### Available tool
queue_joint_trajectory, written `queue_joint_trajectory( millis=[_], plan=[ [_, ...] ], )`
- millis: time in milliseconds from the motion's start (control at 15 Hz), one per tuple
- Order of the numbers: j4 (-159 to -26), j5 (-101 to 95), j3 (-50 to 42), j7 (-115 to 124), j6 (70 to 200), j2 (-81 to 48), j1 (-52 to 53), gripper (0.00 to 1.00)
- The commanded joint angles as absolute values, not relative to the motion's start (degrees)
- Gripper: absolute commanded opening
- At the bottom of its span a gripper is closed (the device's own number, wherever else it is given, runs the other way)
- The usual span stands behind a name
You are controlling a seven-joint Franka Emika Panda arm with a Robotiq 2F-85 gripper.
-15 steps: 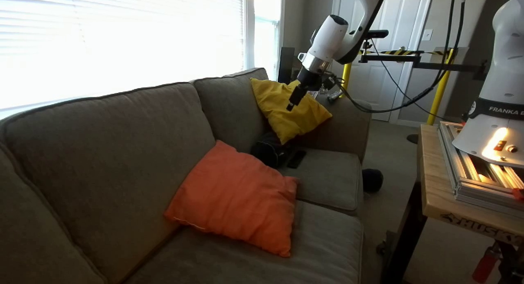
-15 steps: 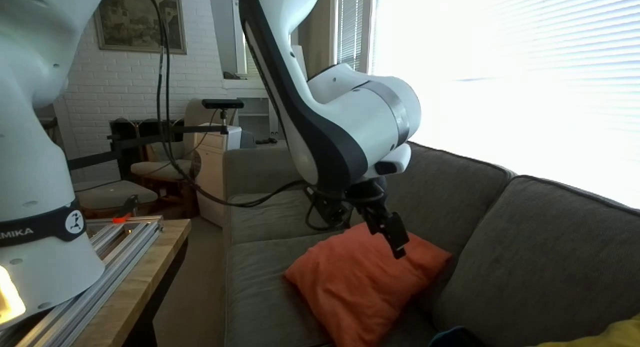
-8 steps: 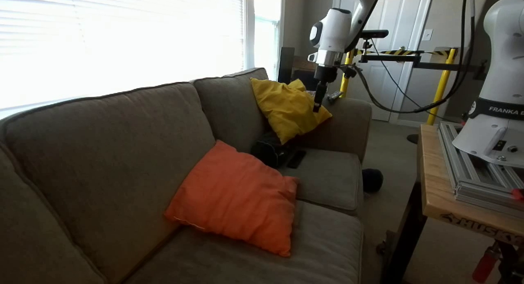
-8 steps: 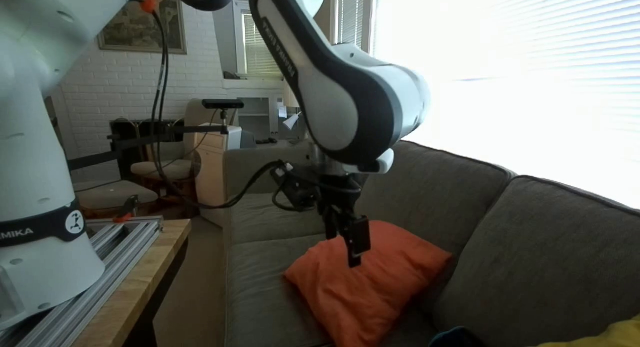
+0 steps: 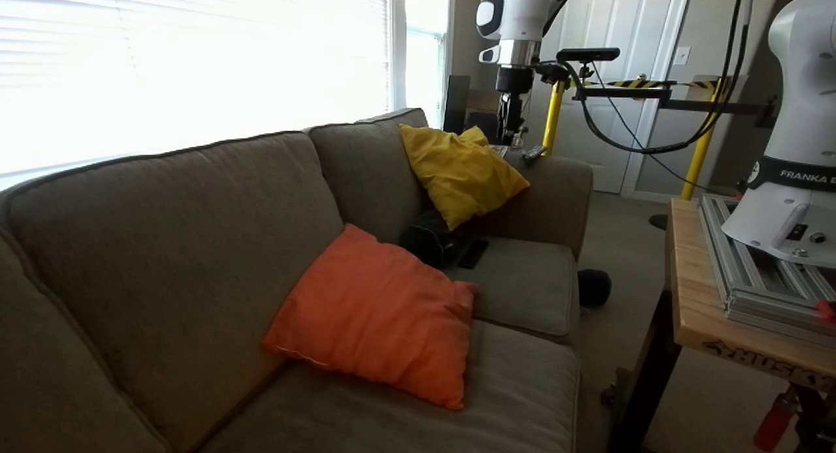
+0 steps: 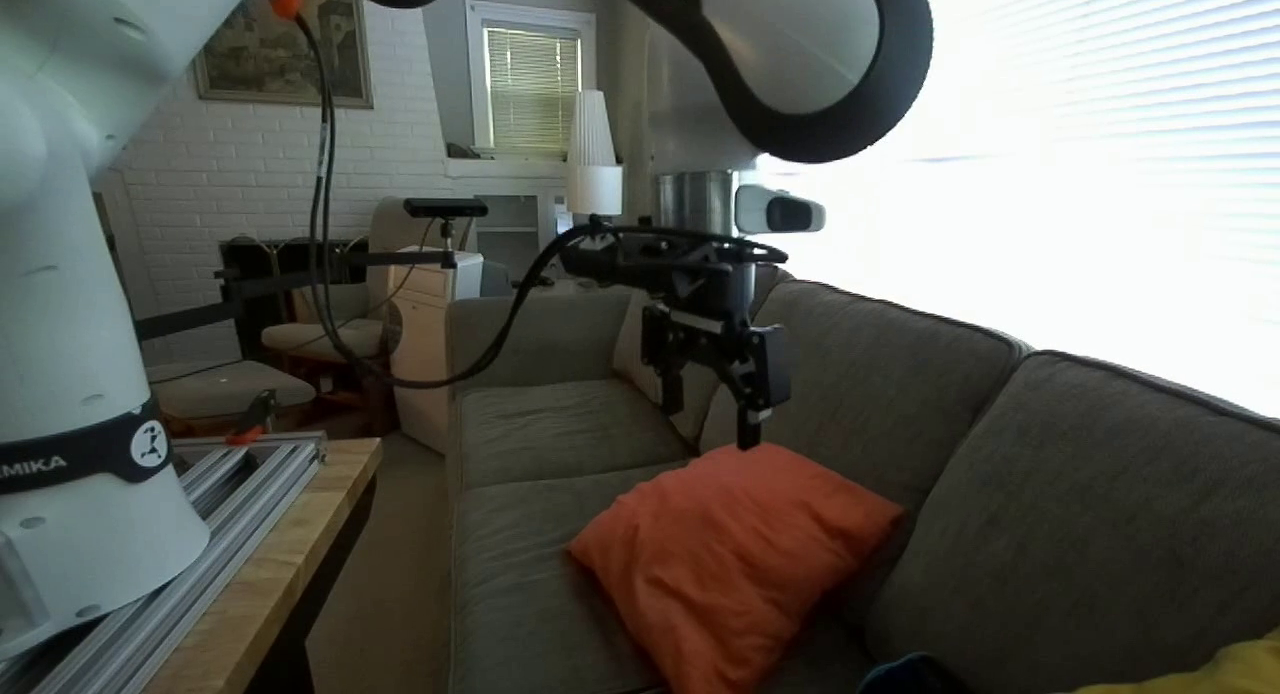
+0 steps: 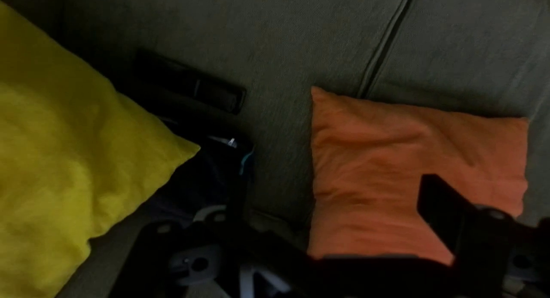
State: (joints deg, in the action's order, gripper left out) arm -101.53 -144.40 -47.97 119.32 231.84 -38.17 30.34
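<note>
A bright window with blinds stretches behind a grey-brown sofa; over the sofa hangs the gripper, pointing down, released, its jaws spread wide. Below the gripper and apart from it, an orange pillow lies rumpled on the seat by the backrest; in the wrist view it shows partly between the jaws. Left of the gripper in that view is a yellow pillow, one corner reaching over a dark bag-like thing with a teal edge. Near that, a flat black object rests on the seat. Well away from the gripper, a wooden worktop carries the robot's base.
</note>
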Motion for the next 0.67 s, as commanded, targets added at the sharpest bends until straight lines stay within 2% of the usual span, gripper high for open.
queue_joint_trajectory(
  millis=[0,400,467,600],
  plan=[
    [-101.61,-144.31,-46.87,121.43,228.40,-31.86,29.83,1.00],
    [-101.02,-143.48,-41.06,126.59,222.78,-24.30,22.61,1.00],
    [-100.61,-144.08,-43.99,125.61,224.52,-27.19,25.93,1.00],
    [-100.61,-144.09,-43.90,125.48,224.38,-26.53,25.08,1.00]
  ],
)
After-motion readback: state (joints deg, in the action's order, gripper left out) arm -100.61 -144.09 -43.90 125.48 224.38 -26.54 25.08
